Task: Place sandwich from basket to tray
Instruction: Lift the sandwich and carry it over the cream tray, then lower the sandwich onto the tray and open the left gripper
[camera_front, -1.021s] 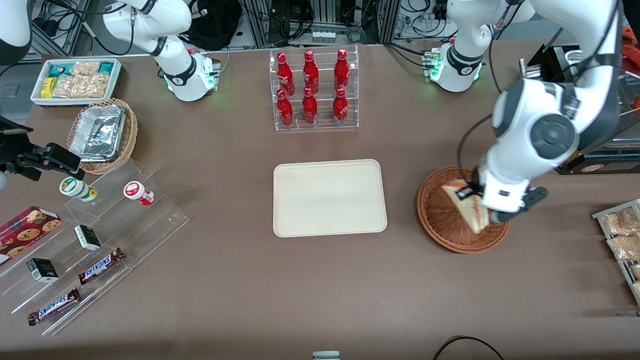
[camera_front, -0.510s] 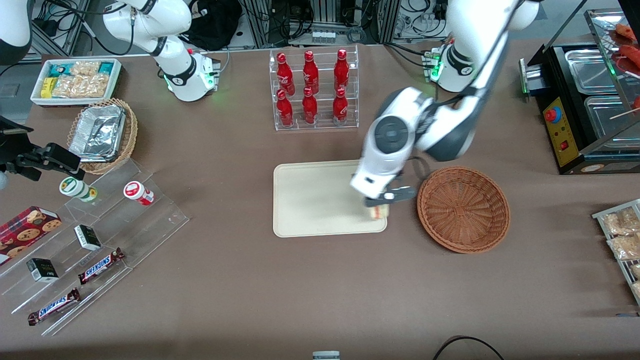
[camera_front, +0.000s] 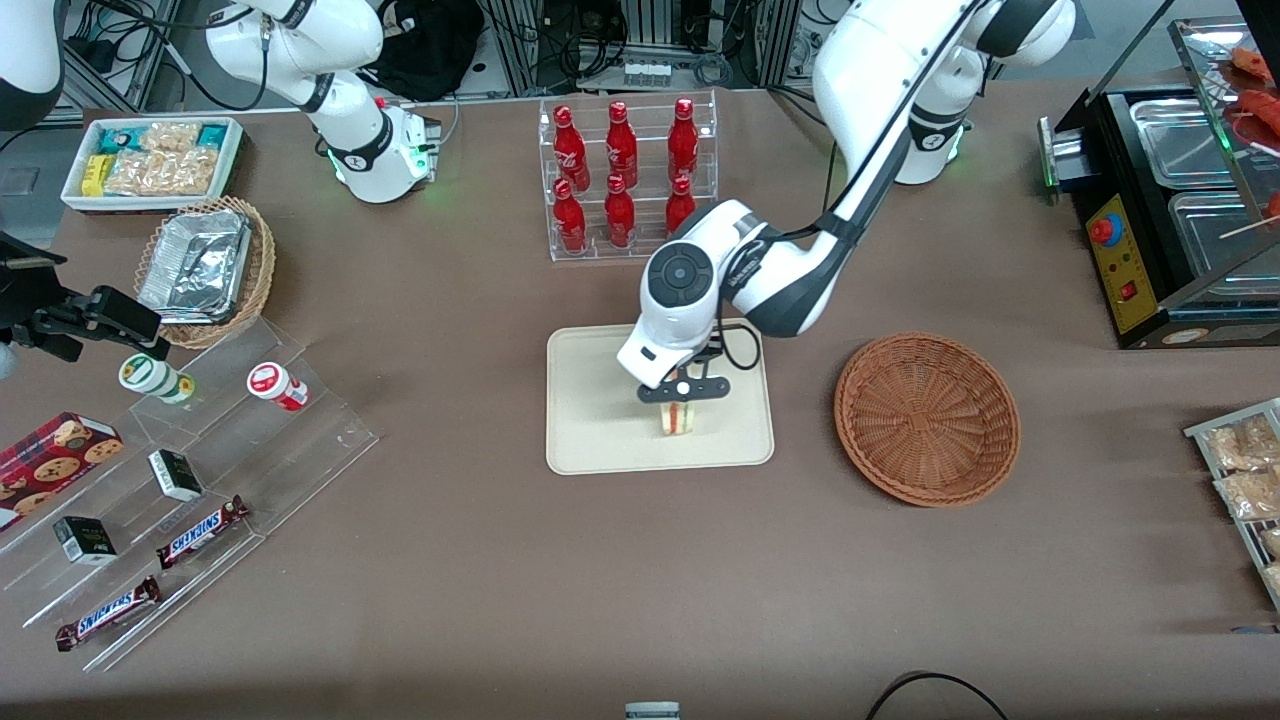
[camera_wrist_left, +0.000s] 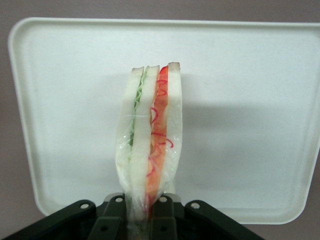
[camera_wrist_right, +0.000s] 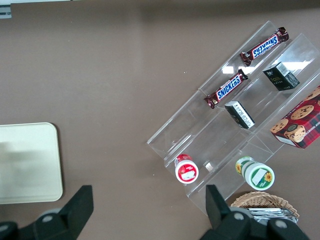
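Front view shows us the sandwich (camera_front: 677, 418) held over the cream tray (camera_front: 590, 420), above the part of the tray nearer the front camera and somewhat toward the working arm's end. From this angle we cannot tell whether its lower edge touches the tray surface or hangs just above it. The gripper (camera_front: 682, 392) sits directly over the sandwich, fingers closed on it.

At the wrist camera we see the sandwich (camera_wrist_left: 149, 137) standing on edge, its white bread slices and the green and red-orange filling layers running lengthwise away from the gripper (camera_wrist_left: 139, 212). The two black fingers (camera_wrist_left: 162, 217) pinch the wrapped end of the wedge from either side, and the tray (camera_wrist_left: 250, 125) fills the background under it.

Our left arm (camera_front: 790, 260) reaches down from its base near the bottle rack, elbow bent above the tray's edge farther from the front camera, with the wrist pointing nearly straight down.

Reddish-brown wicker basket (camera_front: 927, 417) lies beside the tray toward the working arm's end of the table, well clear of the gripper. Farther from the front camera than the tray stands the clear rack of red bottles (camera_front: 627, 180).
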